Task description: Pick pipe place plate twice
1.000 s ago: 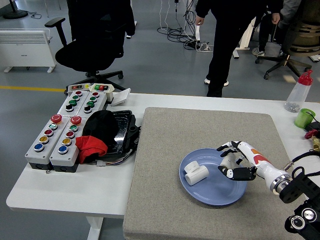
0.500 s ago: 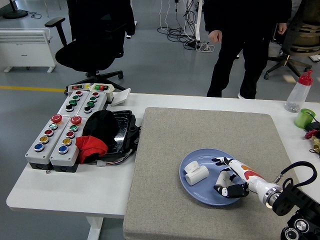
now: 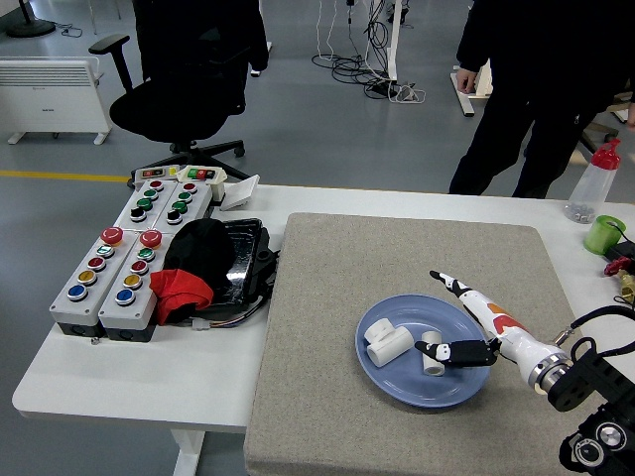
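Since half a second ago the right hand [image 3: 464, 322] has uncurled: its fingers now stand apart, one reaching up and left over the rim of the blue plate [image 3: 402, 382] and the dark-tipped thumb lying low over the plate's right half, and a second small pipe piece [image 3: 434, 358] that was between the curled fingers now stands out of their grip on the plate. The person at the far side has also shifted to the right. In the head view the plate sits on the grey mat [image 3: 407, 268] and holds two white pipe pieces: the larger elbow-shaped pipe [image 3: 387, 341] left of centre and the small one right of it. The thumb tip lies right at the small piece, though whether it touches or merely hangs just above cannot be told from this angle; the hand clamps nothing. To the left of the mat, a black tray [image 3: 243, 258] carries a black cap and red cloth, beside two button boxes [image 3: 124, 268]. A green cup [image 3: 603, 234] stands at the table's far right.
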